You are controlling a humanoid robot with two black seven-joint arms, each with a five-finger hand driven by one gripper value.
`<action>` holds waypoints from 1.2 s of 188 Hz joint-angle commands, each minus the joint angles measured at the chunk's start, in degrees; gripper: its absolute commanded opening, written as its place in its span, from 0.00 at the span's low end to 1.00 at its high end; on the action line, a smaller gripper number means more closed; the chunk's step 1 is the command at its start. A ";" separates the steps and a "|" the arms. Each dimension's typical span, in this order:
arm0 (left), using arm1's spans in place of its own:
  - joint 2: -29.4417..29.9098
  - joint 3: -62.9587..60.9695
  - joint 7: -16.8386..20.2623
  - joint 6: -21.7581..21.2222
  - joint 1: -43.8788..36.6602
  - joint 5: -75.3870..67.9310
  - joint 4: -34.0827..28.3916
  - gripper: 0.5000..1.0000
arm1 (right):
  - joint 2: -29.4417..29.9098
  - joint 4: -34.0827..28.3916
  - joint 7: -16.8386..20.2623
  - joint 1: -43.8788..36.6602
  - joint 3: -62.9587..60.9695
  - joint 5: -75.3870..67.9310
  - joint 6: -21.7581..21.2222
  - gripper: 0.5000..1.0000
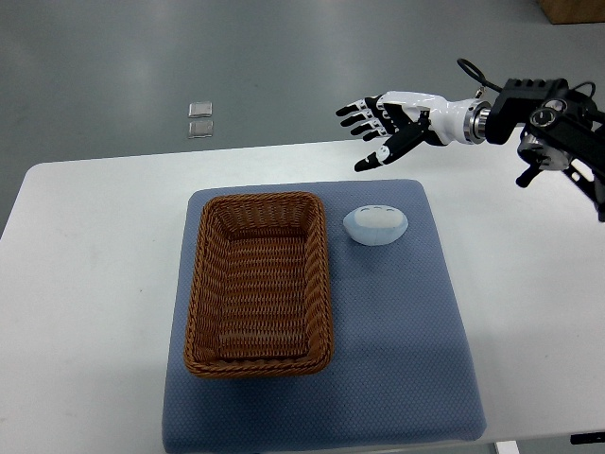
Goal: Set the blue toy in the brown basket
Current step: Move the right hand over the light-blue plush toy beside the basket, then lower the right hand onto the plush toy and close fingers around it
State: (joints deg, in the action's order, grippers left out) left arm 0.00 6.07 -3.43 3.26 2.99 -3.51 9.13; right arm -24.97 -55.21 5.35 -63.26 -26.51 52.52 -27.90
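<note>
Blue toy beside brown basket, no legible writing.

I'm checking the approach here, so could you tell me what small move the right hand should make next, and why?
Probably lower the right hand toward the blue toy. The hand hovers open beyond the blue mat's far edge, holding nothing, while the toy lies on the mat beside the brown basket, not yet grasped.

Surface: we see a white rounded-corner tabletop surface, bare along its left and right sides.
Directly on it: we find a blue square fabric mat, lying flat in the middle and reaching nearly to the near edge.
Beyond the far edge: we make out grey floor.
</note>
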 commanded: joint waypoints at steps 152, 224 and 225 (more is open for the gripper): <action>0.00 0.00 0.00 0.08 0.43 -0.09 0.01 1.00 | 3.08 -4.11 5.64 -11.97 25.36 6.80 0.39 0.82; 0.00 -0.09 0.00 0.08 0.52 -0.09 0.01 1.00 | 5.98 -1.12 5.38 -7.93 25.63 8.03 4.70 0.81; 0.00 -0.09 0.00 0.08 0.52 -0.09 0.01 1.00 | 5.98 -1.12 5.38 -7.93 25.63 8.03 4.70 0.81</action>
State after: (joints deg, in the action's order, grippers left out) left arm 0.00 5.97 -3.43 3.34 3.45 -3.57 9.13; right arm -19.42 -57.25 10.88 -72.22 -0.97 59.74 -23.82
